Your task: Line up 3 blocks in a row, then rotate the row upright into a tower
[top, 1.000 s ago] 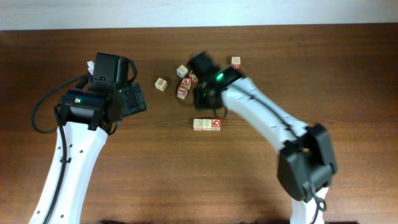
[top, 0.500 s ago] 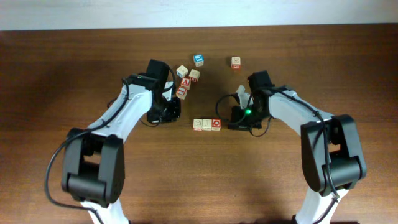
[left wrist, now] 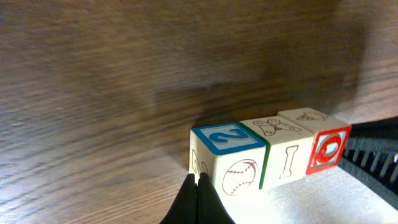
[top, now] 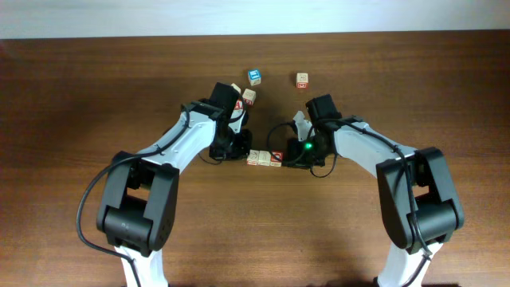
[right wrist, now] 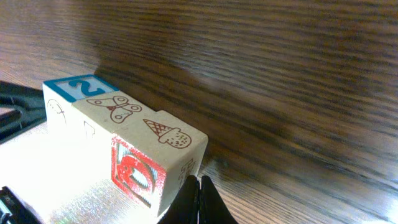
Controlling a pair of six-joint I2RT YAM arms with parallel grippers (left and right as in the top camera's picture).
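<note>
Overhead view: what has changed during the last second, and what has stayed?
The left claw swung in from the left; the right claw drew back from the loose blocks. Both now sit shut, holding nothing, at opposite ends of the row of three blocks. The row stayed in place.

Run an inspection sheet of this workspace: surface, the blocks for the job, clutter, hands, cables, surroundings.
Surface: brown wooden table, no spills seen.
Job's things: row of three blocks, touching side by side; one end block has a blue "2" on its back side, the other end shows a red face.
Clutter: loose blocks behind the row, including a blue-topped block and a red-marked block.
Hands: left hand shut, tips at the "2" end; right hand shut, tips at the red-faced end; neither holds anything.
Cables: black cable loops along the left arm, away from the blocks.
Surroundings: pale strip beyond the far edge; nothing else seen.
</note>
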